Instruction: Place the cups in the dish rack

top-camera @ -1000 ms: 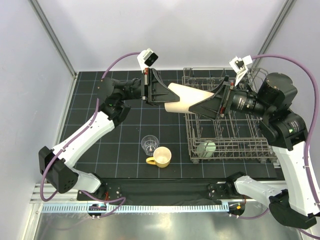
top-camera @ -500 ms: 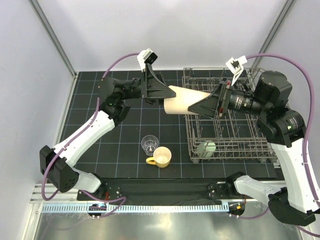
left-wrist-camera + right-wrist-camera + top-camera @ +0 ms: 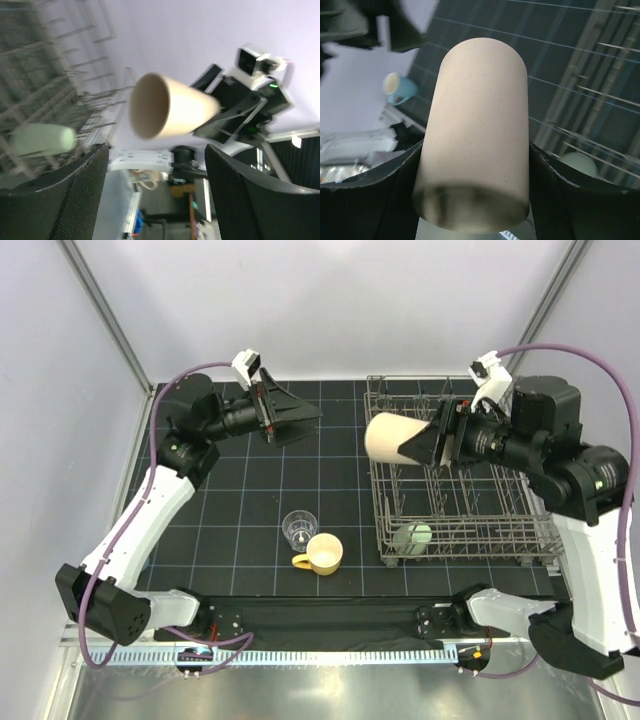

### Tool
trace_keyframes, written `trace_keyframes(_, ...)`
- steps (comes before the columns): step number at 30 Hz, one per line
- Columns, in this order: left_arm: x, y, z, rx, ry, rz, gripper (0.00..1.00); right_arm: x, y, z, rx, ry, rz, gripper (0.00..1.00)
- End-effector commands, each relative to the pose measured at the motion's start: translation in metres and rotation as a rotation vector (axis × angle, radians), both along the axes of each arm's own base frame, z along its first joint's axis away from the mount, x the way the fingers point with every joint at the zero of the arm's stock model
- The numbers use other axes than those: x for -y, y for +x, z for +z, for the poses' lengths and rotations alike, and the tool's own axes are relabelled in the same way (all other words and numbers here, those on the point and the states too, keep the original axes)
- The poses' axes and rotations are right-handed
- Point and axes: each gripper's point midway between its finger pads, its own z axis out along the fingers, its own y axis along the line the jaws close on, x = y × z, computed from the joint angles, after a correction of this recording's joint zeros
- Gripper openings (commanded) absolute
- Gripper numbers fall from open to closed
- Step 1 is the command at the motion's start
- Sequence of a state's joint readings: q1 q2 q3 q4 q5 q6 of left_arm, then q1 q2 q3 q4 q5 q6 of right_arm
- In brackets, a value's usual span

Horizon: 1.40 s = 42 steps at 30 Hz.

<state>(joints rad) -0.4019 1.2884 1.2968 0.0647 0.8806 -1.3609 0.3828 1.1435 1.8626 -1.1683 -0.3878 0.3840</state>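
Observation:
The tan tumbler (image 3: 385, 435) lies sideways in the air at the dish rack's (image 3: 455, 505) left edge, and my right gripper (image 3: 410, 442) is shut on it. In the right wrist view the tumbler (image 3: 477, 125) fills the gap between the right gripper's (image 3: 476, 165) two fingers. Left of it, my left gripper (image 3: 300, 422) stands open and empty over the mat, and its wrist view shows the tumbler's (image 3: 165, 107) open mouth. A pale green cup (image 3: 413, 537) lies inside the rack. The clear glass (image 3: 298, 527) and yellow mug (image 3: 322, 554) stand on the mat. A light blue cup (image 3: 400, 87) shows only in the right wrist view.
The black gridded mat (image 3: 240, 490) covers the table between the arms. The rack's raised wire sides and upright tines (image 3: 440, 410) stand right beside the tumbler. White walls close in the back and the sides.
My left gripper has opened, let go of the tumbler and drawn back to the left. The right gripper now holds the tumbler alone and has carried it a little to the right, toward the rack.

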Motion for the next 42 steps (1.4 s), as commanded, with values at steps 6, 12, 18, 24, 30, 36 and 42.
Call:
trace_keyframes(6, -0.036, 0.012, -0.088, -0.11, 0.488, 0.17, 0.73, 0.119, 0.023, -0.114, -0.407, -0.505, -0.483, 0.04)
trace_keyframes(12, -0.049, 0.019, -0.115, -0.13, 0.619, 0.211, 0.78, 0.146, 0.013, -0.165, -0.599, -0.574, -0.572, 0.04)
trace_keyframes(18, -0.049, 0.025, -0.137, -0.179, 0.652, 0.209, 0.79, 0.146, -0.012, -0.2, -0.735, -0.584, -0.544, 0.04)
trace_keyframes(24, -0.047, 0.026, -0.15, -0.198, 0.67, 0.185, 0.79, 0.143, -0.027, -0.208, -0.755, -0.566, -0.537, 0.04)
trace_keyframes(30, -0.046, 0.025, -0.156, -0.227, 0.681, 0.166, 0.79, 0.14, -0.054, -0.232, -0.833, -0.561, -0.516, 0.04)
trace_keyframes(36, -0.048, 0.024, -0.159, -0.25, 0.685, 0.165, 0.79, 0.146, -0.058, -0.231, -0.807, -0.574, -0.549, 0.04)
trace_keyframes(42, -0.052, 0.022, -0.159, -0.254, 0.692, 0.175, 0.79, 0.157, -0.059, -0.242, -0.85, -0.636, -0.6, 0.04)
